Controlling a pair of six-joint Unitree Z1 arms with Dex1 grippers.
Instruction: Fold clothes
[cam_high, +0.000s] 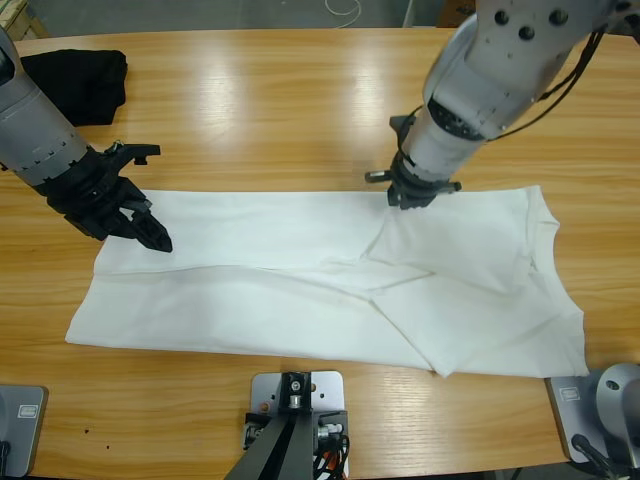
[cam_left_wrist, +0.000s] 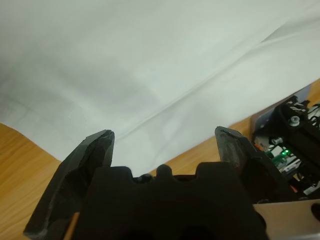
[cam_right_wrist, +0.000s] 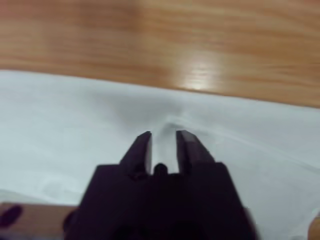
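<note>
shirt (cam_high: 300, 290) lies lengthwise-folded, a long band across the frame's middle on the worktop (cam_high: 300, 90) | left claw (cam_high: 140, 225) gapes empty, left end | right claw (cam_high: 410, 195) hovers empty near upper edge | crosswise folds likely remain

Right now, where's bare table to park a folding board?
Free: the wood between the black garment and the right claw, and the strip below the T-shirt near its bottom-left hem. Crowded: the middle, covered by shirt with both claws, left claw included.
</note>
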